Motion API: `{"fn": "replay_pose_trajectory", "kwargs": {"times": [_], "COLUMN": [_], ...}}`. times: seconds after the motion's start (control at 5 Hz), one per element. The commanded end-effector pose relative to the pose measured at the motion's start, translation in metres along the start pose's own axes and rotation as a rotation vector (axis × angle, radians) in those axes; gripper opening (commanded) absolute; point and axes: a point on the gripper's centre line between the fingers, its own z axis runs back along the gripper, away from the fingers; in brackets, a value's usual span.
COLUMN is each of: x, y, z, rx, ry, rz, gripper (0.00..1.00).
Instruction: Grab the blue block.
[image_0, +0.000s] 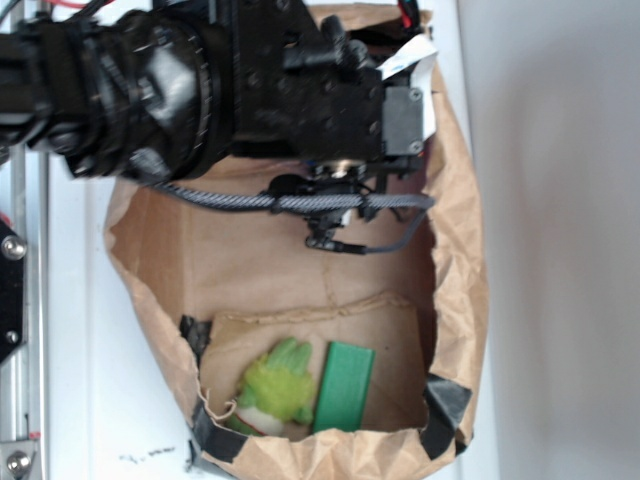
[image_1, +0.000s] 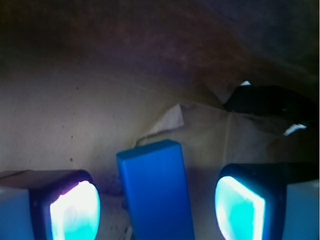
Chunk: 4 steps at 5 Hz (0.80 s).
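Between the two glowing cyan pads (image_1: 75, 212) of the hand (image_1: 157, 210), a flat bright-blue rectangular block with rounded corners (image_1: 156, 192) is seen in the wrist view, lying on crumpled brown paper. The hand is held wide apart, with clear gaps left on both sides of the blue block, and nothing is gripped. Beyond the block, a torn paper flap and a patch of black tape (image_1: 267, 102) at the paper wall are visible. From the exterior view, the black robot arm (image_0: 200, 85) is shown reaching down into a brown paper bag (image_0: 465, 300) with taped corners, and the blue block is hidden beneath it. At the bag's near end, well apart from the arm, a flat green rectangular block (image_0: 345, 388) is laid just beside a fuzzy lime-green plush toy (image_0: 275, 388). The bag is set on a white counter (image_0: 75, 330).
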Motion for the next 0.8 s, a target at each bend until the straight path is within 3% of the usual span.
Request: {"fn": "replay_pose_trajectory", "kwargs": {"times": [0.0,0.4,0.6], "x": [0.014,0.014,0.007], "y": [0.022,0.022,0.023], "z": [0.016,0.016,-0.006], "rx": [0.001,0.001,0.096], "ry": [0.002,0.002,0.011], "rz": [0.048,0.048,0.016], "gripper": [1.00,1.00,1.00]}}
